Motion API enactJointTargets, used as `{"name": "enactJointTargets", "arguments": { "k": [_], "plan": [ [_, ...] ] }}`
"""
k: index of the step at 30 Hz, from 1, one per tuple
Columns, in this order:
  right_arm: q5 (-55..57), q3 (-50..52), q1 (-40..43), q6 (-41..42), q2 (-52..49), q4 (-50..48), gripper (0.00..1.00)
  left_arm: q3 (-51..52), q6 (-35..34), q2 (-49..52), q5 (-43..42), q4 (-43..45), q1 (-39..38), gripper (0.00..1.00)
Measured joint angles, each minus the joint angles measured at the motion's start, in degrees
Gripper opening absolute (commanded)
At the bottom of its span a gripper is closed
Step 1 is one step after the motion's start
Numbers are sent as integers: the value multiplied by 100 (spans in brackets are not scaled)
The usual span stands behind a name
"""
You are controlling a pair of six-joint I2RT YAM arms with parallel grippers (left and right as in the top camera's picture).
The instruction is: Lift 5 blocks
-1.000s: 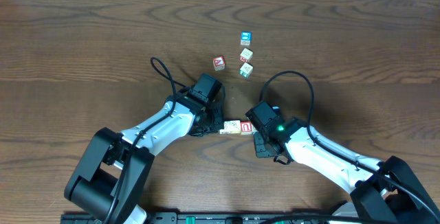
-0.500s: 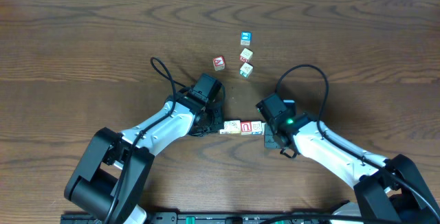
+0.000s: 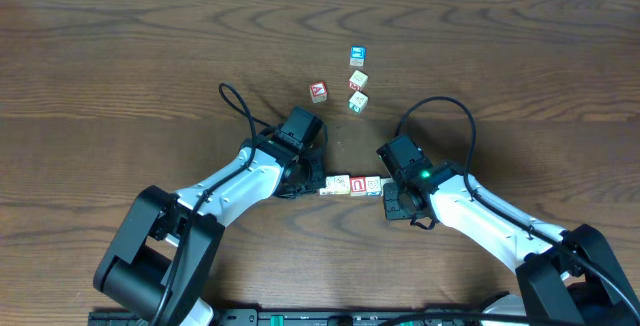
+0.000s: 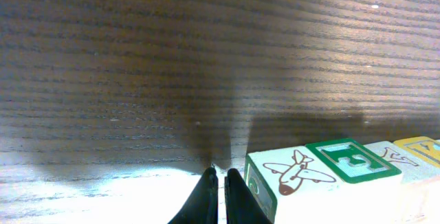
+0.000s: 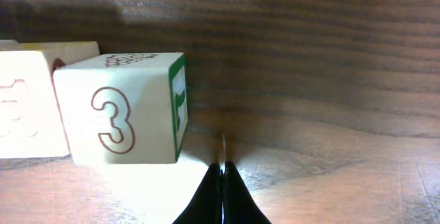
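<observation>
- Left gripper (image 4: 218,195) has its two fingers pressed together into one narrow tip, holding nothing. It sits low on the table, just beside the airplane block (image 4: 289,179) at one end of the row.
- We see the right gripper (image 5: 221,189) pressed together the same way, also holding nothing. It is near the number block (image 5: 120,117) at the other end and looks just short of touching it.
- We find the row of blocks (image 3: 351,184) lying flat on the table between the two grippers, in front of the robot. We cannot count the blocks for certain from above.
- We judge the step in hand to be squeezing the row end to end so that it lifts as one bar.
- To do this well, we would have both tips meet the middle of the end faces, push straight along the row's line with even force, and rise together at one pace.
- A push that is off centre or uneven would likely buckle the row or drop the middle blocks.
- We see a dark brown wooden table (image 3: 120,56) with clear grain and a slight shine, so the blocks may slide easily.
- A few loose blocks (image 3: 357,79) lie farther back, well apart from the row. A black cable (image 3: 235,101) loops beside the left arm.
- Of the room, only a pale strip shows beyond the table's far edge.
</observation>
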State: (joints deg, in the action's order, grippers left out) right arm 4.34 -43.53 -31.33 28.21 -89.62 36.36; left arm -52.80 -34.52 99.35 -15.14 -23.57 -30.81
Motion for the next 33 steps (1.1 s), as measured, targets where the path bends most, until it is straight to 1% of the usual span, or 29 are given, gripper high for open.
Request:
{"name": "enactJointTargets", "arguments": {
  "k": [5, 17, 33],
  "plan": [
    [-195, 0, -2, -68, 0, -149, 1, 0, 0, -2, 0, 0, 0, 7],
    [-269, 0, -2, -214, 0, -424, 1, 0, 0, -2, 0, 0, 0, 7],
    [-439, 0, -122, -289, 0, -431, 1, 0, 0, -2, 2, 0, 0, 8]
  ]
}}
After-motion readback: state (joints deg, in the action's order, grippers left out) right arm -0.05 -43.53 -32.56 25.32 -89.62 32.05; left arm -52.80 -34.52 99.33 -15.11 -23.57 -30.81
